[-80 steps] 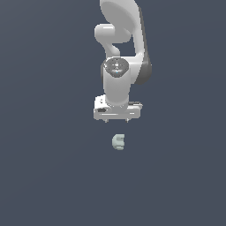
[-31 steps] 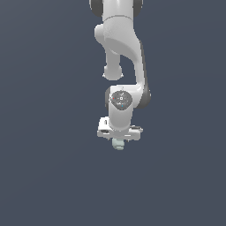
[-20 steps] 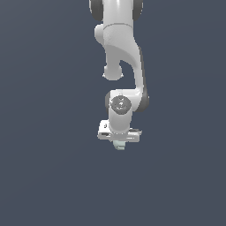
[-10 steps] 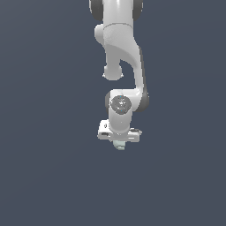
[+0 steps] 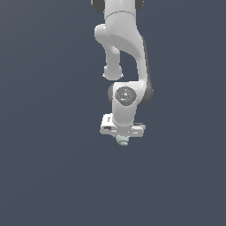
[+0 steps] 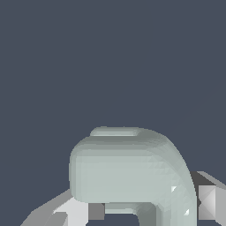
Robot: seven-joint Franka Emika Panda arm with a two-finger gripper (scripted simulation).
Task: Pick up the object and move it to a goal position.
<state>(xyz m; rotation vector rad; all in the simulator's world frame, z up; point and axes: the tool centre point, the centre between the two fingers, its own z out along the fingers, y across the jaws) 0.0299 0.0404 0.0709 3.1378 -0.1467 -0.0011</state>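
My gripper (image 5: 122, 137) has come down onto the lump (image 5: 122, 141) — fingers now closed on it; lift has begun.

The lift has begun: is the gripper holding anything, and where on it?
Apparently the pale grey-green object: it sits between the gripper's fingers, which flank its sides. Actual pad contact cannot be confirmed.

The ground (image 5: 48, 176) is one flat, dark blue-grey colour all around the fingers (image 5: 122, 140). No edge or line shows on it. I cannot tell if the small lump (image 5: 122, 141) at the fingers touches it.
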